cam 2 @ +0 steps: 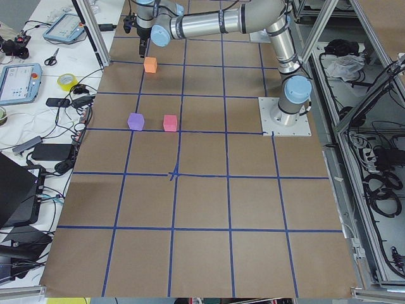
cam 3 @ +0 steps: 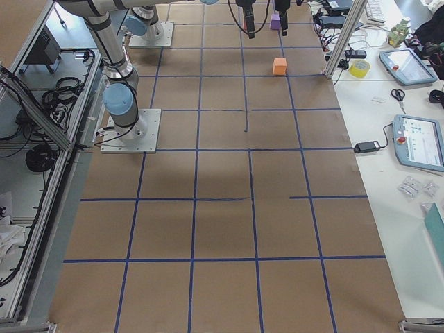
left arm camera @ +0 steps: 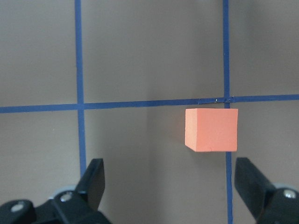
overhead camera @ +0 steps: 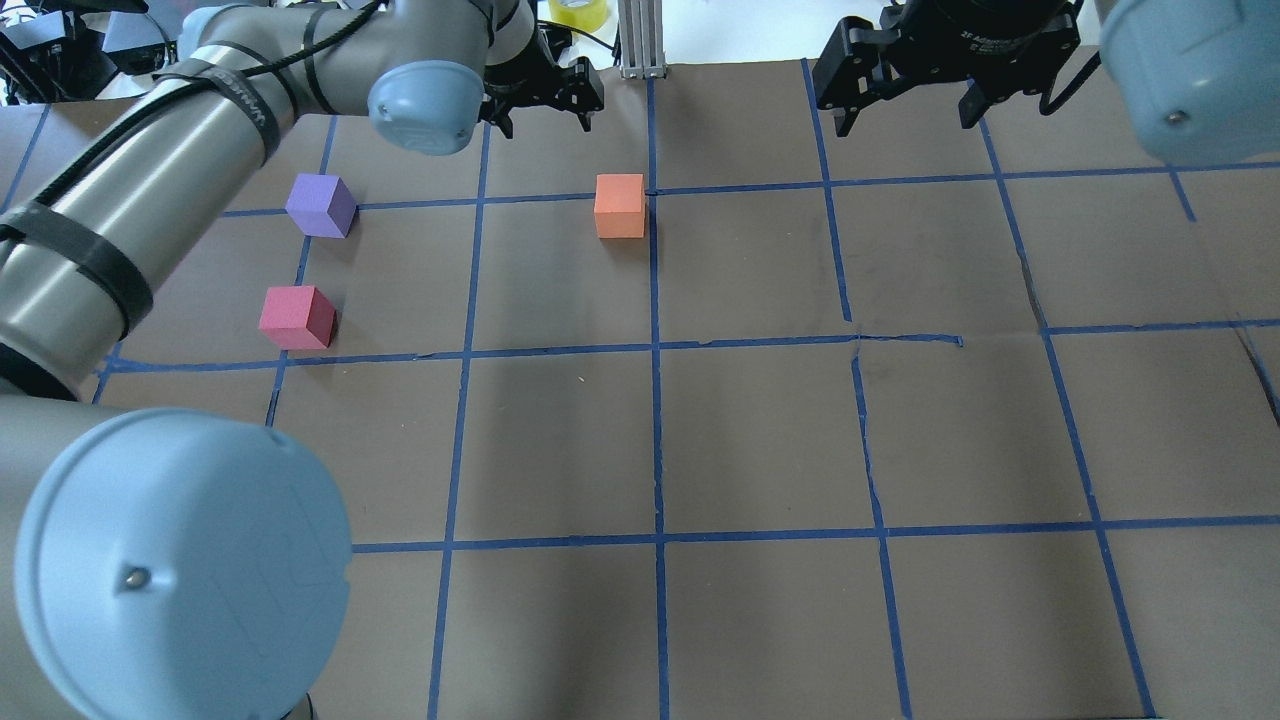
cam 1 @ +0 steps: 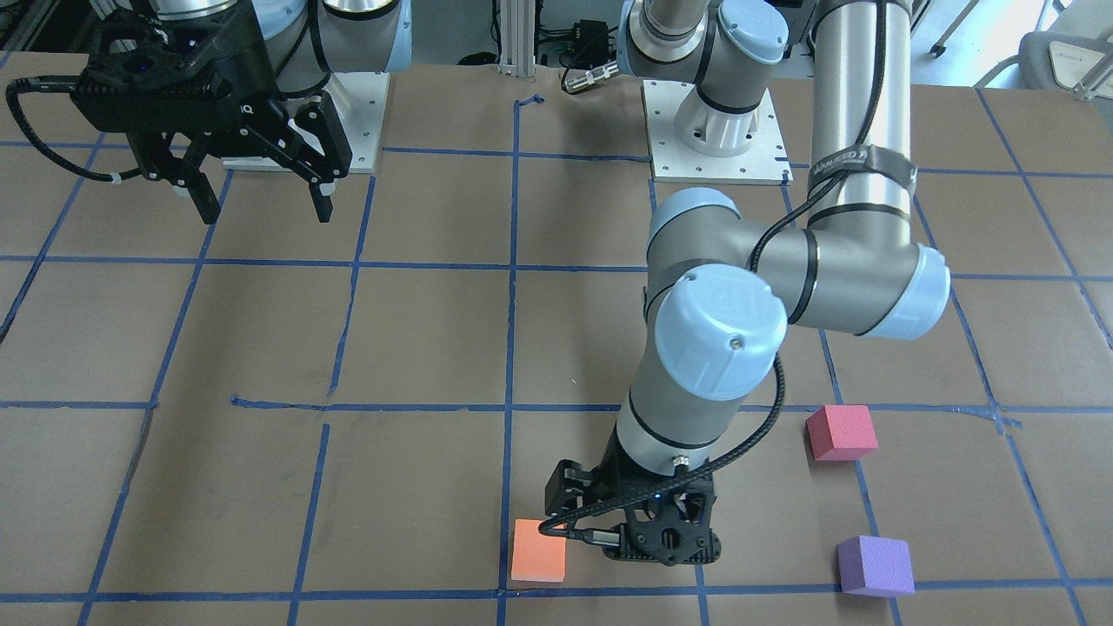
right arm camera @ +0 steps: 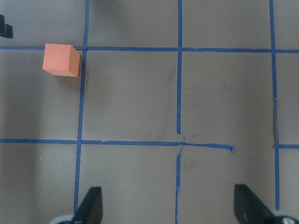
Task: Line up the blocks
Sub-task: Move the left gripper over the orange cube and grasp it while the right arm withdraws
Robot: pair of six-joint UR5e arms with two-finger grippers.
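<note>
The orange block (overhead camera: 619, 205) sits on a blue tape crossing at the far middle of the table. It also shows in the front view (cam 1: 538, 549) and in both wrist views (left arm camera: 211, 129) (right arm camera: 61, 59). The purple block (overhead camera: 321, 205) and the pinkish-red block (overhead camera: 296, 317) stand apart on the robot's left side. My left gripper (overhead camera: 545, 120) is open and empty, raised above the table just beyond the orange block and not touching it; its fingers (left arm camera: 96, 179) frame bare table. My right gripper (overhead camera: 905, 120) is open and empty, held high (cam 1: 267, 216).
The brown table carries a blue tape grid (overhead camera: 657, 345). The left arm's long link (overhead camera: 150, 180) stretches over the purple and pinkish-red blocks' side. Two white base plates (cam 1: 722, 130) (cam 1: 348, 122) sit at the robot's edge. A tape roll (overhead camera: 578, 12) lies past the far edge.
</note>
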